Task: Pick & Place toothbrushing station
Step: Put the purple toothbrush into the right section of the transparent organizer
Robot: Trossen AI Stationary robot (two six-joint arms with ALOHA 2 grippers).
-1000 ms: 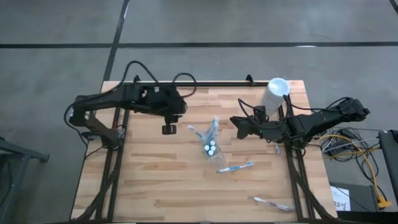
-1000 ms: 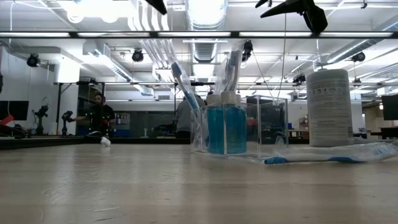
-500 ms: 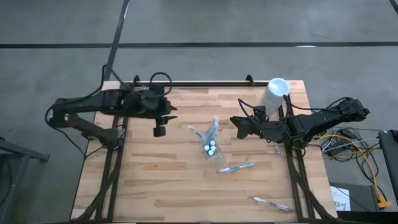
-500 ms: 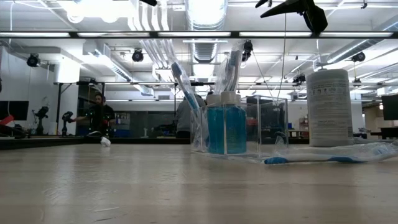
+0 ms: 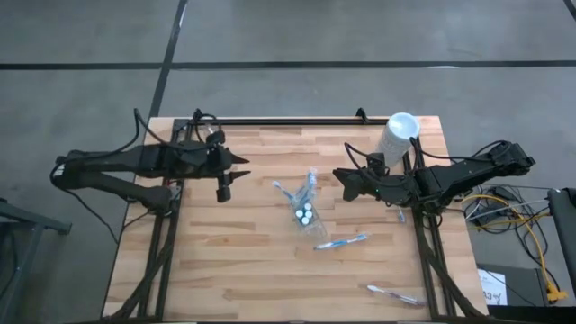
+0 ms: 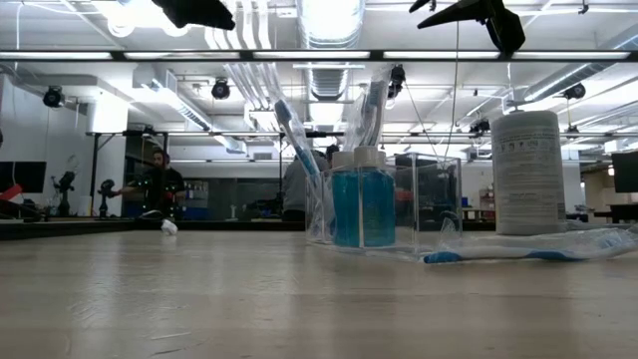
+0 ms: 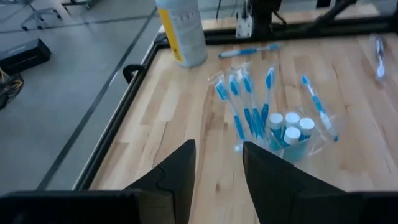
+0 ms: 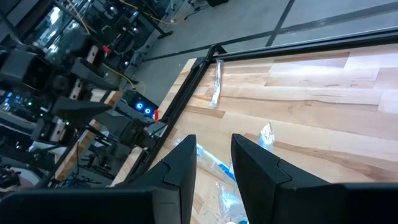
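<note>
Care matters most in the next approach, because the clear box [image 5: 304, 205] in the middle of the bench [image 5: 225, 270] already stands full: several toothbrushes [image 7: 249, 106] lean inside it and the small white-capped tubes [image 7: 291, 124] sit upright in its lower part. Three more toothbrushes lie loose on the wood. One loose toothbrush [image 5: 342, 241] is near the box, on the side toward the front edge. Another loose toothbrush [image 5: 393, 294] is well apart from the box, near the front right corner.

The left claw [image 5: 222, 187] hangs above the bench to the left of the box, well apart from it. Its fingers are spread a little and hold nothing. The right claw [image 5: 344, 183] hangs to the right of the box, closer to it, also with a small gap between the fingers and nothing in them.

I judge that the step in hand is to fetch a loose toothbrush. The right arm seems better placed for it. The brush is thin and lies flat, so the claw should come straight down across the handle, near its middle, and close gently. When it carries the brush to the box, it should enter from above and not push the box wall, or the tubes may fall. The tall white cylinder [image 5: 396, 137] behind the right arm needs room too.
</note>
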